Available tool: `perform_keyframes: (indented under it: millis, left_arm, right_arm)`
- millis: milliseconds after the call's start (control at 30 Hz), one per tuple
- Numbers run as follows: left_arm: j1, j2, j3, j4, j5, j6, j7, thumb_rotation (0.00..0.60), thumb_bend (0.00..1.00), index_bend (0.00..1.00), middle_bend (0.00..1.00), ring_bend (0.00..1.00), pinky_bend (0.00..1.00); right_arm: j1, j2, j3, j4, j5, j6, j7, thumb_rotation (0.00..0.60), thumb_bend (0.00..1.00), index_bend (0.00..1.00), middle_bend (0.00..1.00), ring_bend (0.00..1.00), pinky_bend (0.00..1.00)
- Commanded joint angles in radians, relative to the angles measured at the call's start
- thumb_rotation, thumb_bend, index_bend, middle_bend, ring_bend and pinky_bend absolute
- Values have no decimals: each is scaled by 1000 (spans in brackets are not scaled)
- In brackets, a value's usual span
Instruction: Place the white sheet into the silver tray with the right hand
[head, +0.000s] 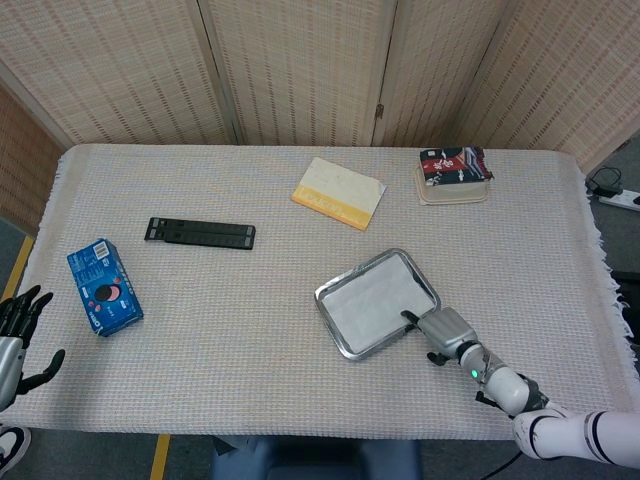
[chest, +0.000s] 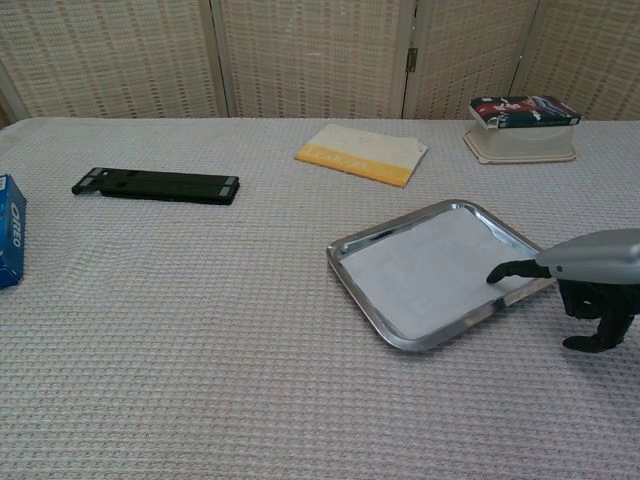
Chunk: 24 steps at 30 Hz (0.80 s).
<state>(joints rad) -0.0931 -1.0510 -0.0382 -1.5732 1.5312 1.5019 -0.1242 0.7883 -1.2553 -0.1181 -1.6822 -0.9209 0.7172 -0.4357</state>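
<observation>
Paper, a flat white sheet (chest: 425, 273), lies inside the shallow silver metal tray (chest: 352, 282) on the cloth-covered table (chest: 200, 330). At the tray's near right corner the right robot hand (chest: 588, 281) grasps nothing: one dark finger (chest: 510, 269) reaches over the rim onto the sheet, the others curled underneath. The left robot hand (head: 18, 325) hangs off the table's left edge, fingers spread and released.

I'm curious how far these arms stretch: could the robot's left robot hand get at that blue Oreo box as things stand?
Probably yes. The left robot hand sits open at the table's near-left edge, and the blue Oreo box lies close by with only bare cloth between them.
</observation>
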Motion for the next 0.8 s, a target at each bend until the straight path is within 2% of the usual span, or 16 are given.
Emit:
perform_keyframes:
  millis: [33,233,333,400,433,500,567,633,667,733,800]
  left_arm:
    - [0,0,0,-1,2,2,0,600,427,0,0,0,0]
    - [2,1,1,-1,4,6,0,600,427,0,0,0,0]
    - [2,1,2,-1,6,6,4,600,427,0,0,0,0]
    - [2,-1,2,0,8,7,9,600,428,0,0,0,0]
    - [1,-3,2,1,9,8,12,600,428,0,0,0,0]
    - [0,-10,1,5,15,12,16,600,427,0,0,0,0]
    - [-1,-19,-1,12,21,19,22,600,428,0,0,0,0]
    - [0,-28,-2,19,30,33,27,600,427,0,0,0,0]
    - [1,-31,-3,22,35,39,30,600,427,0,0,0,0]
    - [3,-38,-3,27,41,48,37,600,427,0,0,0,0]
    - [4,-43,-2,28,41,51,52,600,427,0,0,0,0]
  right_arm:
    - [0,2,2,-1,-5,-3,6,600,429,0,1000,1000,1000]
    - [-46,98,6,-117,-125,76,60,600,430,0,1000,1000,1000]
    - [-116,168,1,-196,-251,191,120,600,430,0,994,1000,1000]
    - [-171,193,-3,-217,-341,278,178,600,430,0,927,956,979]
    - [-202,197,-3,-214,-391,334,210,600,430,0,809,862,905]
    - [-278,182,-9,-168,-500,473,262,600,430,0,551,642,693]
    - [-343,152,-9,-104,-560,585,280,600,429,0,268,391,472]
    - [-396,120,-5,-44,-579,663,284,600,429,0,74,199,318]
    - [-416,108,-4,-19,-579,685,283,600,430,0,21,116,248]
    - [-458,75,8,37,-579,743,294,600,430,0,0,20,134]
    - [-507,31,21,112,-585,814,317,600,430,0,0,0,35]
